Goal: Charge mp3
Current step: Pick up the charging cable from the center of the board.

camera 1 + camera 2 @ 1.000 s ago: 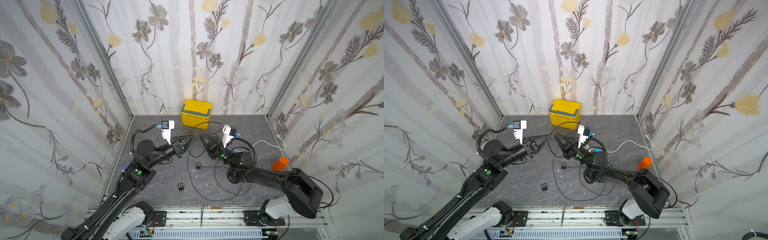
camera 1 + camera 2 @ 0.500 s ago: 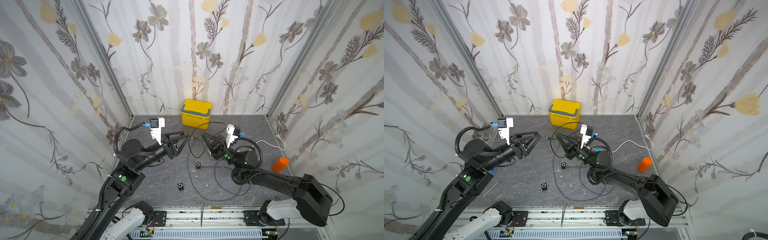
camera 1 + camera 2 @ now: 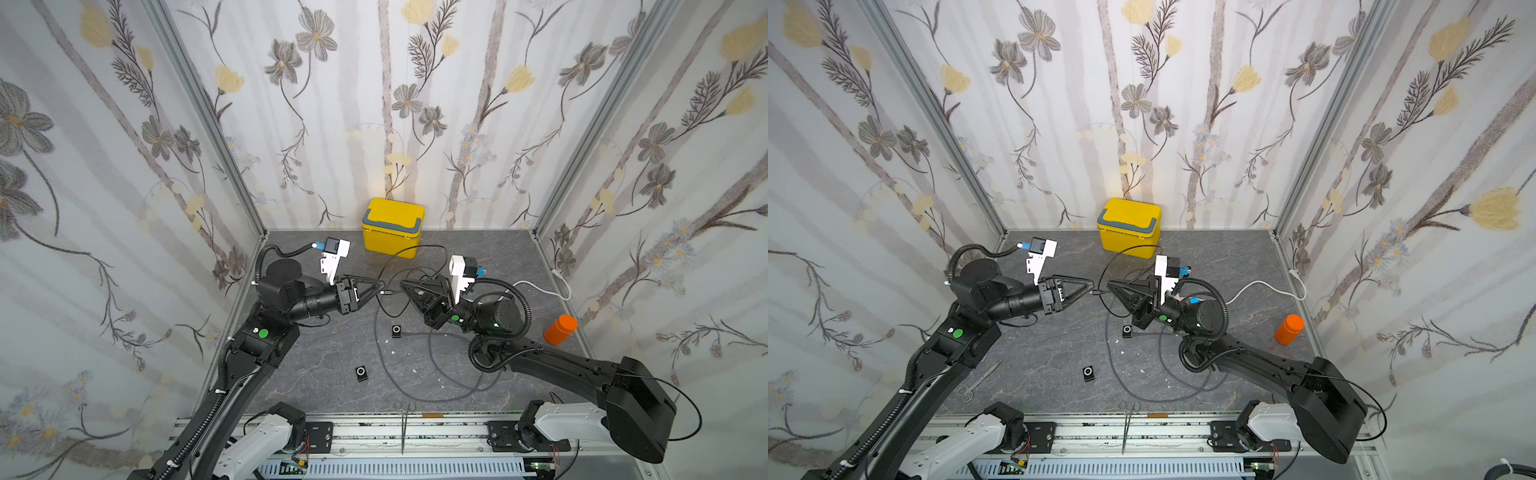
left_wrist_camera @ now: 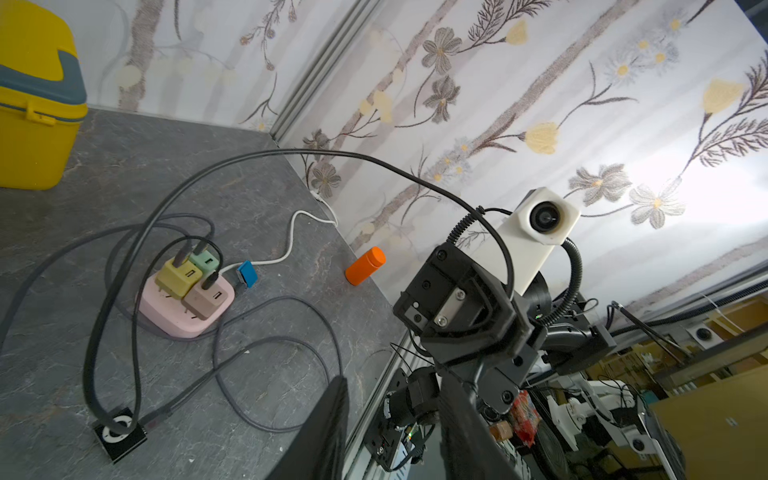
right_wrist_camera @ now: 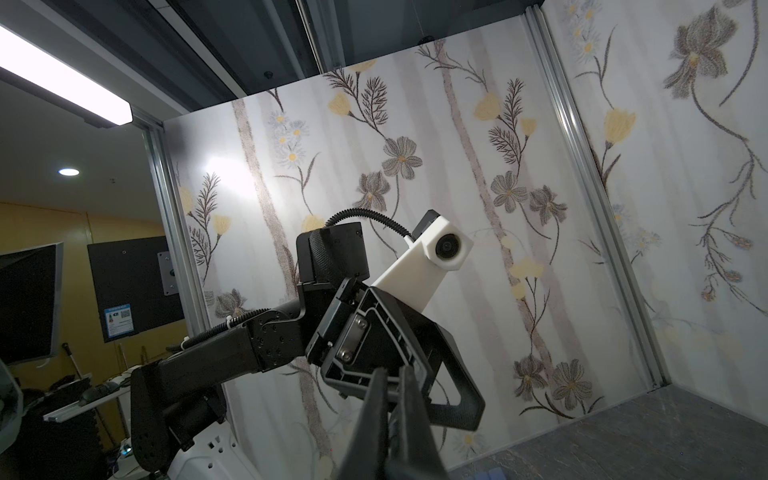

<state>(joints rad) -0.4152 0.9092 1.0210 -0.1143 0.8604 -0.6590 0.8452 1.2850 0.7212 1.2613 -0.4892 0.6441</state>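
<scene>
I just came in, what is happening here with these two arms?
The two arms meet above the table, working on a black cable. The right gripper is shut and seems to pinch the cable by its plug. The left gripper is open at the plug. An mp3 player and a second player lie below; this plug is in neither.

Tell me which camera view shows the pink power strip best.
The left wrist view: the pink power strip sits in plain sight, with three coloured adapters plugged into it. In both top views the right arm hides it almost entirely. The right wrist view faces the wall, not the strip.
</scene>
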